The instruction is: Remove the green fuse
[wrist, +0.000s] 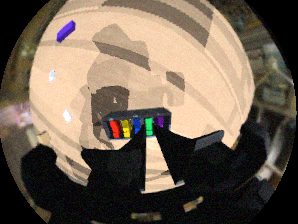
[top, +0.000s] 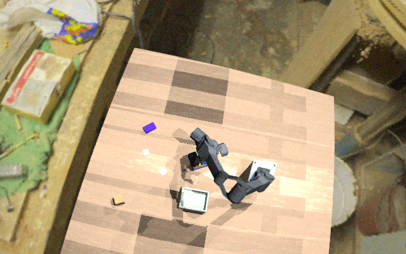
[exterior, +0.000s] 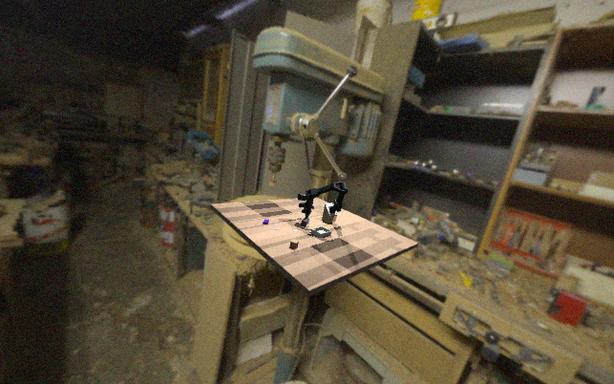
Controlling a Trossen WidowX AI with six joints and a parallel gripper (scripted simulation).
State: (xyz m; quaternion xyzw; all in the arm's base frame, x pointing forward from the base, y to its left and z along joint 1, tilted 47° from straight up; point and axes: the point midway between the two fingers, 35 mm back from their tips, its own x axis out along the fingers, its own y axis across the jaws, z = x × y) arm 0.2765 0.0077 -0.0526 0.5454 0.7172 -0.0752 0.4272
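The dark fuse block point(wrist: 137, 113) point(top: 200, 168) stands on the table under my gripper. In the wrist view its fuses form a row: red point(wrist: 115, 129), yellow point(wrist: 126, 127), blue point(wrist: 136, 125), green point(wrist: 149, 126) and purple point(wrist: 160, 121). The green fuse sits in the block; the arm hides it in the top view. My gripper point(wrist: 149, 128) points down over the block, its fingers a little apart with nothing held. The fingertips appear near the green fuse; their height above it is hard to tell. The pale tray point(top: 194, 200) point(exterior: 321, 231) is empty and stands beside the block.
A violet block point(top: 149, 127) point(exterior: 265, 222) point(wrist: 66, 31) lies away from the fuse block. Two white squares point(top: 146, 151) point(top: 163, 171) lie between it and the tray. A wooden cube point(top: 118, 199) point(exterior: 294, 245) stands farther out, across from the tray.
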